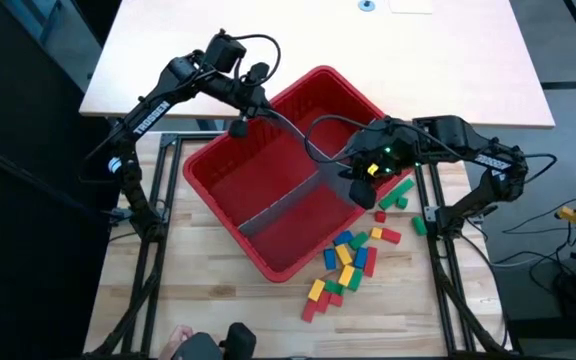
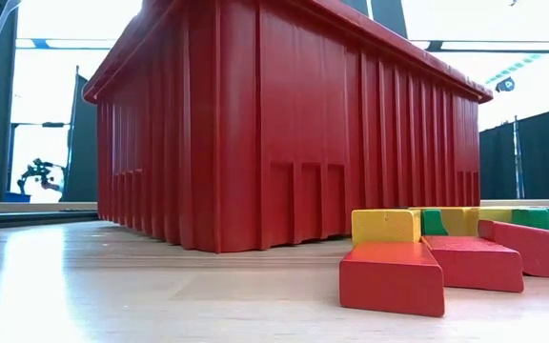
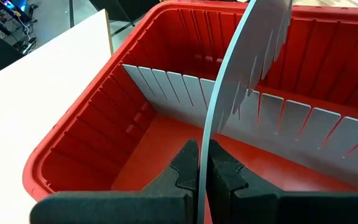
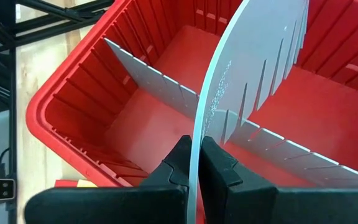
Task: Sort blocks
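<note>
The big red ribbed plastic bin (image 1: 268,200) sits mid-desk (image 1: 208,300) with a flat grey slotted panel (image 3: 185,93) standing across its floor. The left gripper (image 3: 202,180) at the bin's 11 o'clock rim and the right gripper (image 4: 194,171) at its 3 o'clock rim each have fingers clamped on a thin curved grey slotted panel (image 3: 253,43). The small red, green, blue and yellow blocks (image 1: 348,260) lie scattered on the desk at the bin's 4 o'clock

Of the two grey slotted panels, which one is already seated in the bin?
The straight panel standing across the red bin's floor. The other, bowed panel is clamped at its ends by the left pincer and right pincer.
</note>
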### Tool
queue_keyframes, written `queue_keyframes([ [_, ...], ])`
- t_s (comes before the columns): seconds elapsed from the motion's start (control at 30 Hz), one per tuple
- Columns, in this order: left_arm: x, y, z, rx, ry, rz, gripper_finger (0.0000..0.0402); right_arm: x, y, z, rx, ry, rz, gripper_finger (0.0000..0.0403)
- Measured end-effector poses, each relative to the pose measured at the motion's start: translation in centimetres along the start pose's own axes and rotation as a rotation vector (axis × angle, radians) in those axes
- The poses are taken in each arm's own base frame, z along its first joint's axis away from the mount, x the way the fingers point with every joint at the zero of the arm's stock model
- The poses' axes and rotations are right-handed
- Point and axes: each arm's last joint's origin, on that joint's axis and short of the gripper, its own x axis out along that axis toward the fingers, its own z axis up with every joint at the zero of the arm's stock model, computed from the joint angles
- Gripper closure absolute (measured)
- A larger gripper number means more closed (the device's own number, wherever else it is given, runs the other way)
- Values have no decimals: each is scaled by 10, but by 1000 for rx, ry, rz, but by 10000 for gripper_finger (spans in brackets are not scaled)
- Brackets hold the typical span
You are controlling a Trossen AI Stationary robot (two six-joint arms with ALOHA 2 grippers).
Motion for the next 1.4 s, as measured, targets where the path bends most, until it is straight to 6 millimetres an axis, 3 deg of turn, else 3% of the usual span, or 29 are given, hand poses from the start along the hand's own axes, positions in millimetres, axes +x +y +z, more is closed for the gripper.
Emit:
queue_keyframes([
  [0.77, 0, 1, 0, 3, -4, 4, 401, -2, 0, -3, 65, 29, 33, 403],
  [1.17, 7, -1, -8, -26, 21, -9, 401, -3, 3, -5, 72, 67, 124, 344],
  [1.3, 14, -1, -17, -46, 65, -6, 401, -4, 7, -7, 59, 102, 213, 339],
  [1.4, 17, 0, -20, -48, 81, 8, 400, -4, 5, -8, 61, 109, 188, 349],
])
